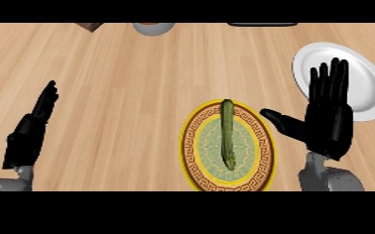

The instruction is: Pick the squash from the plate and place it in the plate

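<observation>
Two plates sit on the wooden counter [147,89]. We see the patterned plate [192,146], with its yellow rim and brown key border around a pale green middle, at the lower centre-right of the frame, and the plain white plate [311,62] at the right edge, partly covered by our right hand.

Our squash [227,134], long, thin and dark green, lies lengthwise on the patterned plate, its upper end reaching that plate's top rim and its lower end resting in the green middle. Neither of our hands touches it.

Our right hand [330,119] shows at the right of the frame, fingers straight and spread upward over the white plate's lower left part, thumb stretched out to the left toward the patterned plate's right rim; it holds nothing. Our left hand [29,129] is at the far left, seen edge-on, fingers straight and close together pointing up, well apart from both plates and holding nothing.

Along the top edge we make out a grey round object [154,28], a dark brown corner [89,26] to its left, and a dark flat shape [261,24] toward the upper right.
</observation>
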Action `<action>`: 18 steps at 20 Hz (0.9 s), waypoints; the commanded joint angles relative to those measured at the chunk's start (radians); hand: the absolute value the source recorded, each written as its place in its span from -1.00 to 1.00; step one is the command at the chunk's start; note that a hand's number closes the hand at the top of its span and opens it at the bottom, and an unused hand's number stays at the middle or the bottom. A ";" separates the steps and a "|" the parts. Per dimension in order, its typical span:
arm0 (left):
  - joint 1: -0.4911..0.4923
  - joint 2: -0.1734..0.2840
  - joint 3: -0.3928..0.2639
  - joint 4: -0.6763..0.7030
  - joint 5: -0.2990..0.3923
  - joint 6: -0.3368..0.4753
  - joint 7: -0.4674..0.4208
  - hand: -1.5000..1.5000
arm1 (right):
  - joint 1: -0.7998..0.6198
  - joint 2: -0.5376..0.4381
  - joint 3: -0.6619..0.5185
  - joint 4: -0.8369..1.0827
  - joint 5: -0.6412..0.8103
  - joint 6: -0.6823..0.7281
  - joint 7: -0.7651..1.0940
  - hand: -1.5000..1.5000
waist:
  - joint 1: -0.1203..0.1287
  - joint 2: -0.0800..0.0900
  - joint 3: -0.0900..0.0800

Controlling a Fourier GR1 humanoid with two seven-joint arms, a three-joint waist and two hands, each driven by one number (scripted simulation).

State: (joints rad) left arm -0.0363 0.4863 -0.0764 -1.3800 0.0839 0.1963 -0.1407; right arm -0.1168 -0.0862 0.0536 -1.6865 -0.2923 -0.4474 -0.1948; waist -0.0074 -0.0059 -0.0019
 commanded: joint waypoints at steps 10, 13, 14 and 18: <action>0.083 -0.001 -0.017 -0.065 -0.067 -0.002 0.010 0.00 | 0.422 0.064 0.531 -0.287 0.128 -0.439 -0.389 -1.00 | 0.003 0.003 0.002; 0.085 -0.010 -0.007 -0.010 -0.064 -0.003 -0.037 0.00 | 0.487 -0.088 0.562 -0.290 0.193 -0.449 -0.256 -1.00 | 0.002 0.004 0.000; 0.131 -0.023 -0.026 -0.069 -0.074 0.016 -0.037 0.00 | 0.470 -0.122 0.569 -0.271 0.239 -0.483 -0.190 -1.00 | 0.016 0.003 -0.001; 0.087 0.000 -0.010 -0.085 -0.066 0.001 0.018 0.00 | 0.471 -0.280 0.562 -0.271 0.322 -0.496 0.045 -1.00 | 0.025 0.010 -0.003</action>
State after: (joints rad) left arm 0.0600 0.4742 -0.0934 -1.4344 0.0157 0.2038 -0.1524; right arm 0.3518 -0.2495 0.5931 -1.9658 -0.0568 -0.9112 -0.3262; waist 0.0045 -0.0007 -0.0030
